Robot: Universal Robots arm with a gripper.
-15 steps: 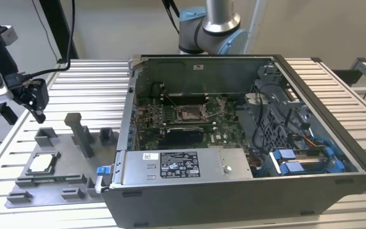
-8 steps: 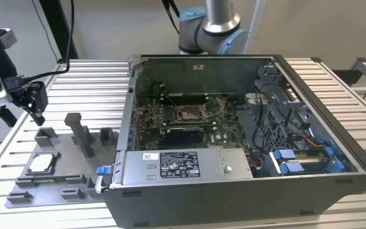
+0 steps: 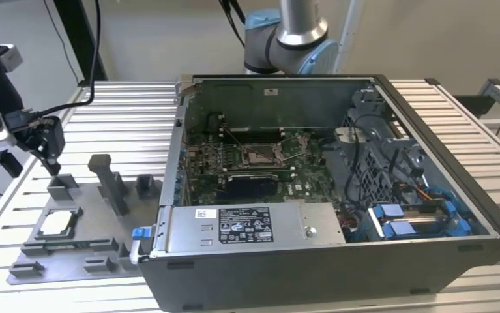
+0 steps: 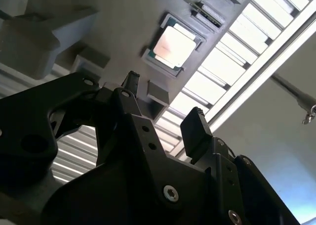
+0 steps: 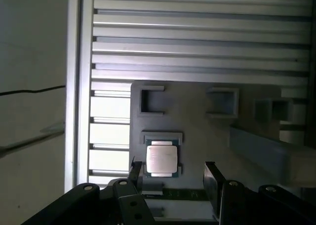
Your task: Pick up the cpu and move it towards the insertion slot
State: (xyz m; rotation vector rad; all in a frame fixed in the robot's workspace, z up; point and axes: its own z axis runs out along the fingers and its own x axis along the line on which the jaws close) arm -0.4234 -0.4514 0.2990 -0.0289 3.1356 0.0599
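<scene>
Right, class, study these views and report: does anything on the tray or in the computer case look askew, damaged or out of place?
Nothing stands out. The cpu lies flat and square in its recess of the grey tray, the open pincer hangs clear of it, and the insertion slot looks undamaged.

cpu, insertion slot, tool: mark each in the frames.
cpu (image 5: 162,158), first wrist view, centre of its silvery top face.
insertion slot (image 3: 259,154), exterior view, middle of the brownish pin field.
tool (image 5: 172,168), first wrist view, midway between its open fingertips.
</scene>
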